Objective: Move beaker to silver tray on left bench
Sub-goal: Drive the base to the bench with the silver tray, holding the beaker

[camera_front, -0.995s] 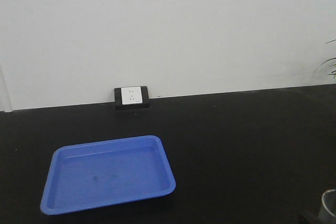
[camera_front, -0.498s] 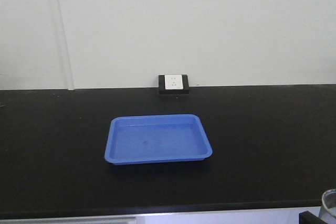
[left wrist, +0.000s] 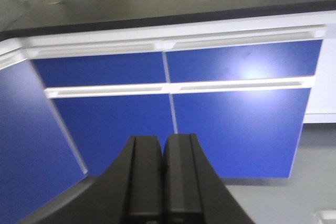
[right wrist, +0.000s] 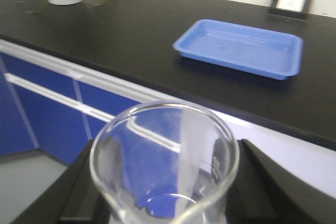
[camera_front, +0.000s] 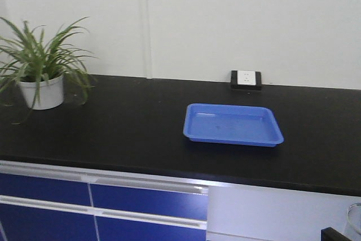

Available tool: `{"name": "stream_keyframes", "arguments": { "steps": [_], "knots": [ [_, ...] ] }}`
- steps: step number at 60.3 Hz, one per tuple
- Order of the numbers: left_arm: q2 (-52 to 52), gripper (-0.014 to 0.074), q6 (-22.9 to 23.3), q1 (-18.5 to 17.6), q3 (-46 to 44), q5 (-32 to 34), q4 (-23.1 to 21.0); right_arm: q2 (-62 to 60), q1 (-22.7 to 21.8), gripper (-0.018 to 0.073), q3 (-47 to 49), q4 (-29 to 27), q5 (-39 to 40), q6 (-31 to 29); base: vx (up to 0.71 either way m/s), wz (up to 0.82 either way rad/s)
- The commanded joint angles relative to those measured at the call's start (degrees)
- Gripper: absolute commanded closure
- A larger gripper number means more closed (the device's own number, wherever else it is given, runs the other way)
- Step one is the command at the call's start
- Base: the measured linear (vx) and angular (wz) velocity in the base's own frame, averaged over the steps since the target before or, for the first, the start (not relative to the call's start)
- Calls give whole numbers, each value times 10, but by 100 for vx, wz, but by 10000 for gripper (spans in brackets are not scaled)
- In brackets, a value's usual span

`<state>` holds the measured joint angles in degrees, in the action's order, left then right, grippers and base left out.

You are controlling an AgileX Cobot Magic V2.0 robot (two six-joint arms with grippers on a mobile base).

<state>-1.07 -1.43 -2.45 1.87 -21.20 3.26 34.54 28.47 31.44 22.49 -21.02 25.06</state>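
We hold the beaker (right wrist: 165,166) clamped between the right fingers (right wrist: 265,184), short of the worktop (camera_front: 130,122); the left fingers (left wrist: 146,171) are pressed together, empty. No silver tray is in sight, only a blue tray (camera_front: 233,123), so the danger is a wrong-tray drop, or the glass slipping.

Beaker (right wrist: 165,166) clear glass; countertop (camera_front: 113,122) matt black; blue tray (camera_front: 233,123) glossy plastic.
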Motion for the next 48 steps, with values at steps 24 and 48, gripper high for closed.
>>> {"name": "stream_keyframes", "arguments": {
  "steps": [24, 48],
  "knots": [
    [-4, 595, 1, -4, 11, 43, -2, -1, 0, 571, 18, 13, 47, -1, -33, 62],
    [-4, 595, 1, -4, 11, 43, -2, -1, 0, 571, 18, 13, 47, -1, -29, 82]
  ]
}}
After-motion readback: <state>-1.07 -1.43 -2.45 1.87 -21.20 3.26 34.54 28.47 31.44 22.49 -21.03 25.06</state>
